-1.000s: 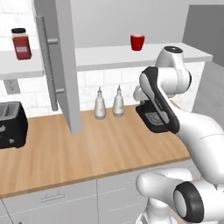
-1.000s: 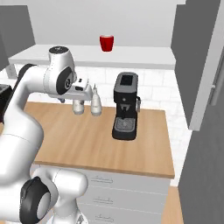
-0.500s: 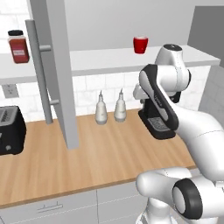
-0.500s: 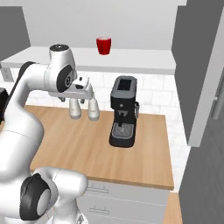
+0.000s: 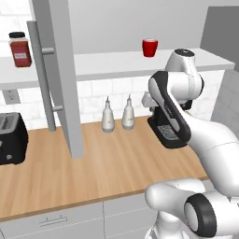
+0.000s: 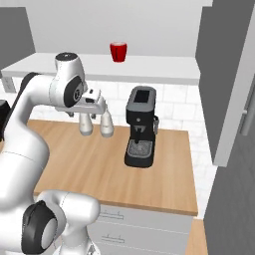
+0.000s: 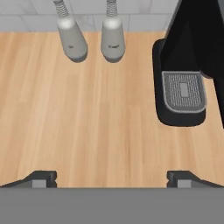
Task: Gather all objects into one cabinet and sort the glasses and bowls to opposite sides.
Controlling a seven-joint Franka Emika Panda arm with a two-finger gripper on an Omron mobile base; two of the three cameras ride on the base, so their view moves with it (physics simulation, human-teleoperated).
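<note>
The hand (image 7: 111, 177) hangs above the wooden desk (image 5: 116, 163) with its fingertips (image 7: 41, 178) spread wide and nothing between them; in the right base view it sits at the end of the arm, just above two grey bottles (image 6: 94, 124). The hand view looks straight down on bare desk, with the two grey bottles at the top and the black coffee machine (image 6: 141, 132) and its drip grate (image 7: 183, 89) to the right.

The red cup (image 5: 150, 47) stands upright on the white shelf board (image 5: 116, 65), above and behind the arm and well apart from the hand. A black-lidded jar (image 5: 19, 49) stands at the far left of the same shelf. The tall grey door (image 5: 58, 74) with its long bar handle (image 5: 43, 74) hangs open between jar and cup, its lower edge well above the desk. A black toaster (image 5: 11, 138) sits on the desk at the left.

Judged from here, the coffee machine is much nearer than the cup, and only for the cup must the hand rise to shelf level. Risks:
- the front edge of the shelf lies in the path, so a steep rise could strike it;
- the bottles and coffee machine crowd the hand and could be knocked by a sideways swing;
- the small glossy cup may tip or slide if the fingers close off-centre;
- the open door narrows any path leftward.
</note>
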